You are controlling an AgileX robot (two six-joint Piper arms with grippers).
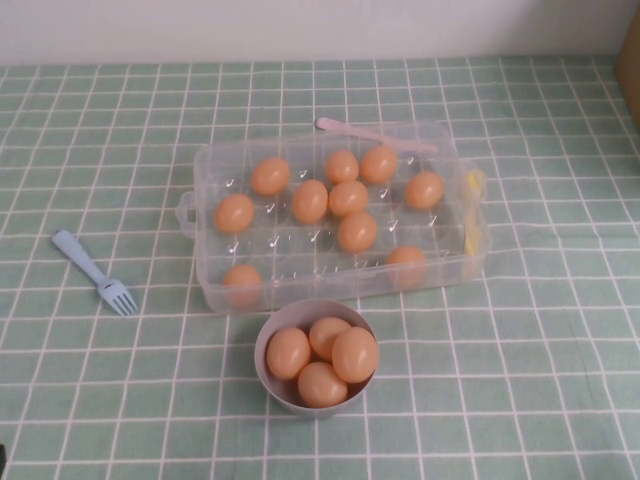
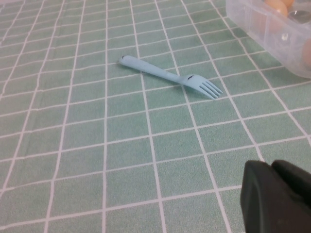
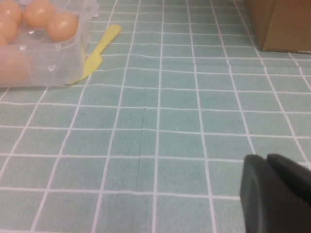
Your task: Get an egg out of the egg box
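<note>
The clear egg box (image 1: 330, 285) lies open-topped in the middle of the table, with several orange-tan eggs (image 1: 309, 200) in its cells. Its corner shows in the left wrist view (image 2: 262, 26) and in the right wrist view (image 3: 53, 60), with an egg (image 3: 62, 25) inside. Only my left gripper's fingertips show in the high view, at the bottom-left edge. My left gripper (image 2: 272, 166) hangs over bare cloth left of the box, fingers pressed together and empty. My right gripper (image 3: 267, 159) hangs over bare cloth right of the box, also closed and empty.
A greyish bowl (image 1: 268, 378) with several eggs stands just in front of the box. A blue fork (image 1: 95, 272) lies to the left. A pink utensil (image 1: 370, 133) lies behind the box and a yellow knife (image 3: 99, 53) at its right side. A brown box (image 3: 282, 24) stands far right.
</note>
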